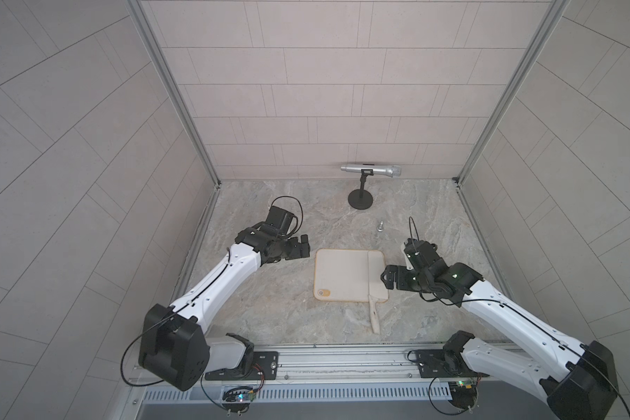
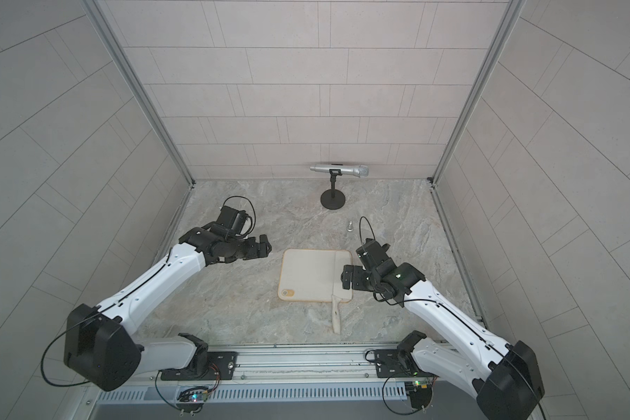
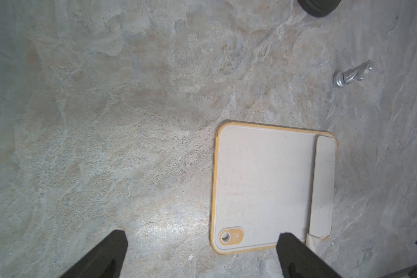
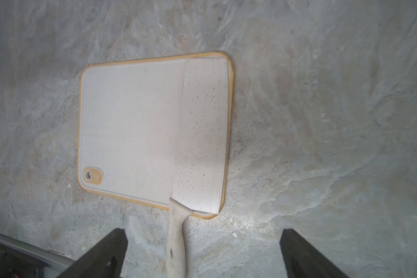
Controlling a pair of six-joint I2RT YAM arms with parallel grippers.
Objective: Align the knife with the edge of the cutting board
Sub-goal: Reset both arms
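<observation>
Knife (image 4: pixel 202 134) is laid flat along the cutting board (image 4: pixel 130 130) edge nearest the right fingers (image 4: pixel 106 252), handle overhanging onto worktop (image 4: pixel 323 120) between them. Both right and left fingers (image 3: pixel 101 255) are spread wide, nothing gripped.

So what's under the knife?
The knife lies with its blade flat on the cutting board, along one edge. Its handle sticks out over the stone table. The strip of board beneath the blade is covered, so it can't be seen.
</observation>
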